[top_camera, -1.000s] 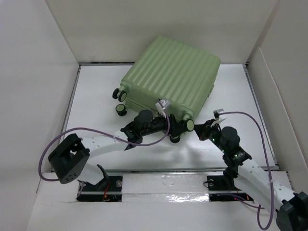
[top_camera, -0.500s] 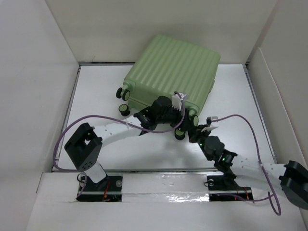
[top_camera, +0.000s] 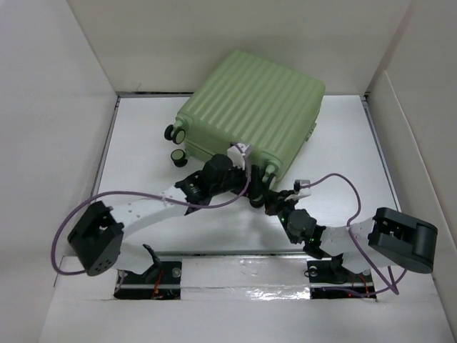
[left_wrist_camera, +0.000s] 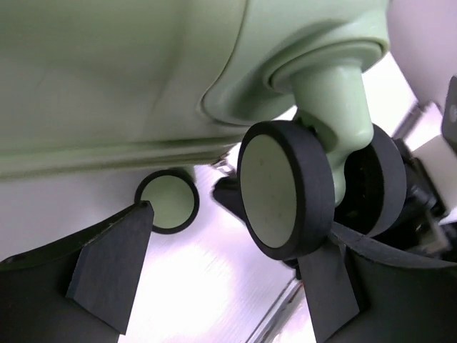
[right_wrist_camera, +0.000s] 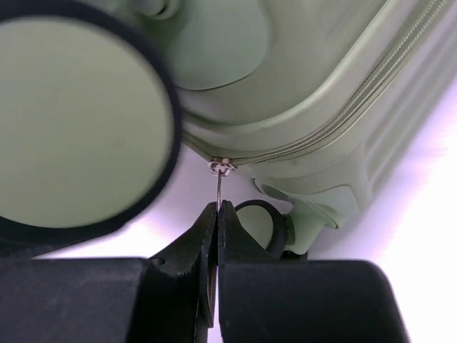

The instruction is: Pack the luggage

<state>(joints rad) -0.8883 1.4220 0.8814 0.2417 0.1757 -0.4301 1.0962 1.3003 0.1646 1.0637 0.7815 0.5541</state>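
Observation:
The luggage [top_camera: 250,107] is a closed pale green ribbed suitcase lying flat at the back of the table. My left gripper [top_camera: 245,174] is at its near edge. In the left wrist view it [left_wrist_camera: 228,246] is open, with a black-and-cream wheel [left_wrist_camera: 285,189] close above its right finger. My right gripper [top_camera: 266,202] is low at the near corner. In the right wrist view it [right_wrist_camera: 218,209] is shut on the thin metal zipper pull [right_wrist_camera: 218,184], which hangs from the slider on the luggage's seam [right_wrist_camera: 343,107]. A large wheel [right_wrist_camera: 78,121] fills the left of that view.
Two more wheels [top_camera: 176,133] stick out at the luggage's left corner. White walls close in the table on the left, back and right. Purple cables loop from both arms over the near table [top_camera: 128,193].
The right arm has swung left and lowered to the luggage's near corner. The left gripper lowered a little and opened wider by the wheel. The luggage has shifted slightly left.

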